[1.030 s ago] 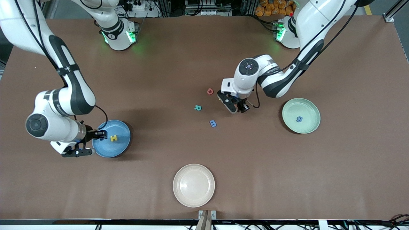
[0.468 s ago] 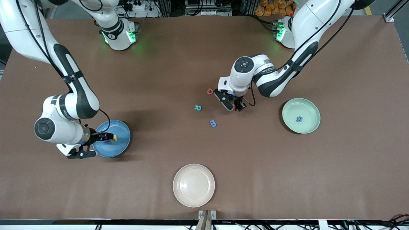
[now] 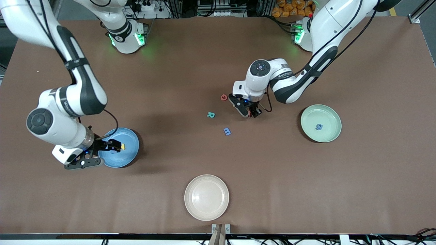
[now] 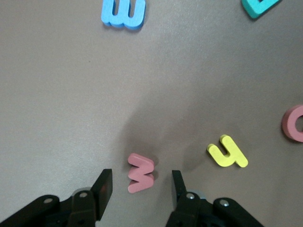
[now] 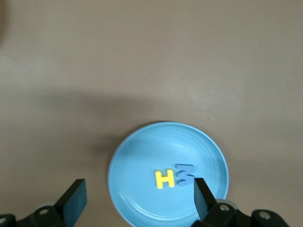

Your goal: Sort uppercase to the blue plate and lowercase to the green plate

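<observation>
My right gripper (image 3: 114, 147) hangs open over the blue plate (image 3: 130, 153), nothing between its fingers. In the right wrist view the blue plate (image 5: 142, 161) holds a yellow H (image 5: 164, 179) and a blue M (image 5: 184, 174) side by side, below the right gripper (image 5: 138, 201). My left gripper (image 4: 139, 189) is open and low over the table, its fingers either side of the red w (image 4: 140, 172) without touching it. A yellow h (image 4: 227, 152) lies beside it. On the table lie a red G (image 3: 223, 97), teal R (image 3: 211, 115) and blue m (image 3: 227, 131). The green plate (image 3: 328, 115) holds a blue g (image 3: 318, 127).
A cream plate (image 3: 206, 197) sits near the table's front edge, nearer to the front camera than the loose letters. The left arm's wrist (image 3: 260, 76) covers the red w and yellow h in the front view.
My right gripper has opened and risen a little over the blue plate; the blue M now lies beside the H. My left gripper has shifted slightly toward the red G.
</observation>
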{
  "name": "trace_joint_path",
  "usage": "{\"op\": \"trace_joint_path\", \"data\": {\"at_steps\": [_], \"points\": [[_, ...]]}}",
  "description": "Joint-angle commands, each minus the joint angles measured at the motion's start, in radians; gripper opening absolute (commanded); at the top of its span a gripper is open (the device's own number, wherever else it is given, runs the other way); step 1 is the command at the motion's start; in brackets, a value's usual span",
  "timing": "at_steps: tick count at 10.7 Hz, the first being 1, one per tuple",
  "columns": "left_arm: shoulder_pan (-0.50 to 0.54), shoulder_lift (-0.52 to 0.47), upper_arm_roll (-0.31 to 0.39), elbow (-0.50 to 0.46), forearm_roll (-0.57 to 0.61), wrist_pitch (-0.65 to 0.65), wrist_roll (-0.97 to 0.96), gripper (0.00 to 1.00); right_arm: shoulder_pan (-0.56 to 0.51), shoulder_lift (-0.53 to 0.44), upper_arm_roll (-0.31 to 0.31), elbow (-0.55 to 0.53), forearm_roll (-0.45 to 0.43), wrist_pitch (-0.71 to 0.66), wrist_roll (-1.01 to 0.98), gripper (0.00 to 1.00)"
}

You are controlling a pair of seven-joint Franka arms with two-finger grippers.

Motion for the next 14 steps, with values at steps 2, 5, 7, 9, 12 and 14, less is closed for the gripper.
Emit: {"op": "trace_joint_path", "data": {"at_steps": [2,5,7,9,12,14], "points": [[0.005,0.011,0.005,-0.013,0.067,0.022,-0.053,0.59,0.051,-0.033,-0.004,0.039,0.019,0.005,0.000,1.00],[0.011,0.035,0.007,-0.013,0.141,0.022,-0.100,0.59,0.172,0.038,-0.002,0.078,0.016,0.367,-0.002,1.00],[0.011,0.047,0.008,-0.011,0.153,0.022,-0.111,0.59,0.211,0.100,-0.002,0.056,0.017,0.774,-0.002,1.00],[0.011,0.047,0.011,-0.011,0.153,0.022,-0.113,0.58,0.149,0.001,-0.002,-0.107,0.017,0.781,-0.008,1.00],[0.011,0.047,0.013,-0.011,0.153,0.022,-0.114,0.50,0.084,-0.164,-0.002,-0.191,0.017,0.443,-0.008,1.00],[0.008,0.047,0.013,-0.010,0.153,0.022,-0.114,0.42,0.059,-0.239,-0.002,-0.149,0.017,0.160,-0.008,1.00]]}}
